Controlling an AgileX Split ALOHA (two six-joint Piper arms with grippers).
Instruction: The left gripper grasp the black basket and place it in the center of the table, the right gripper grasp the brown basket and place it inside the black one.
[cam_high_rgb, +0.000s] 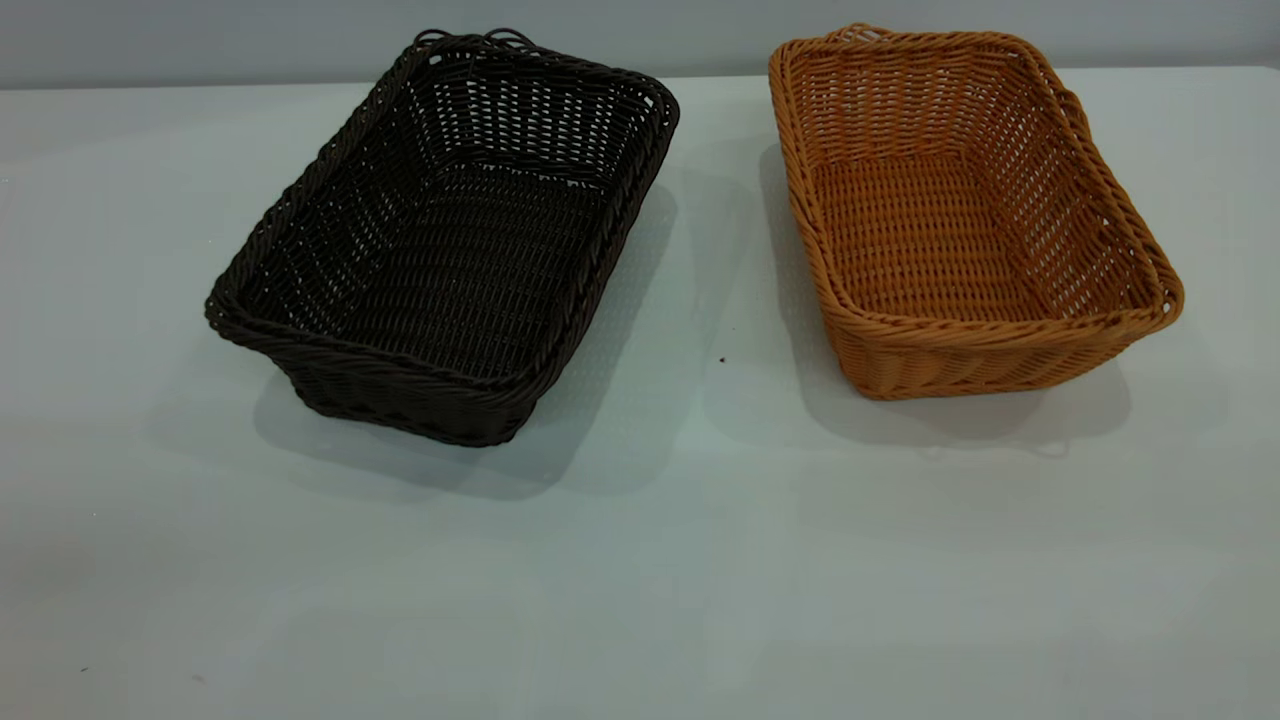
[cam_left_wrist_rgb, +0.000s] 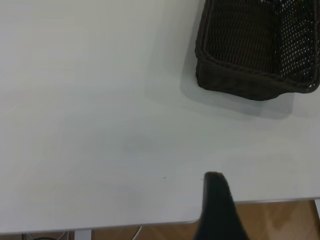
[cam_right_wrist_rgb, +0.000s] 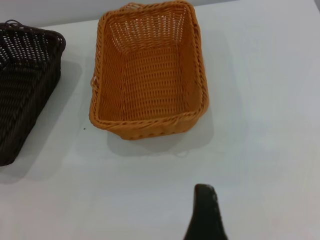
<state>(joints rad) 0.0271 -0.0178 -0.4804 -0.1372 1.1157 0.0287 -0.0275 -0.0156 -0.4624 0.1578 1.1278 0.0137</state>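
The black basket (cam_high_rgb: 440, 240) and brown basket (cam_high_rgb: 960, 210) sit apart near the surface's (cam_high_rgb: 640, 560) far edge. Neither claw touches them; whether each is apart or together, I cannot tell.

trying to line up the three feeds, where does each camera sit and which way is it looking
Exterior view: in front of the table, looking down at an angle on the black basket and the brown basket, which stand apart; no arm shows.
Left wrist view: on the left arm, above the table's edge, facing the black basket's end; one dark fingertip of the left gripper shows.
Right wrist view: on the right arm, facing the brown basket; one fingertip of the right gripper shows.
Shared: the black basket appears in all three.
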